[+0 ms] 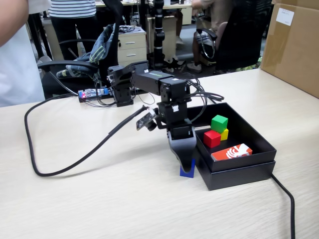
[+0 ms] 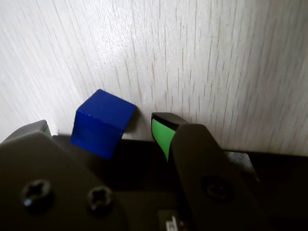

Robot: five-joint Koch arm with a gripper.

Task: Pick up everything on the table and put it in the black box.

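From the fixed view I see my gripper [image 1: 185, 162] pointed straight down at the bench [image 1: 99, 199], its tip over the blue cube [image 1: 187, 171]; the cube sits on the bench just outside the near left corner of the black box [image 1: 239, 172], very near its wall though I cannot tell whether it touches. Inside the box lie the green cube [image 1: 219, 123], the red cube [image 1: 212, 138] and the yellow cube [image 1: 225, 133], clustered toward the box's middle, with the orange-and-white packet [image 1: 232, 152] against the near wall; so by my reckoning three of four are home and blue is the last.

In the wrist view the blue cube [image 2: 102, 122] lies tilted between the jaws, one corner raised (or so the skewed faces suggest); the gripper [image 2: 103, 130] stands parted around it, the green-padded finger [image 2: 161, 134] clear of the cube's right edge, so nothing is grasped yet.

What worries me: closing on a cocked cube would press on edges rather than flat faces, and it could squirt out across the bench or twist in the grip; the box wall so close also means a hasty lift might clip the rim and knock the cube loose; a drop onto the packet could bounce it.
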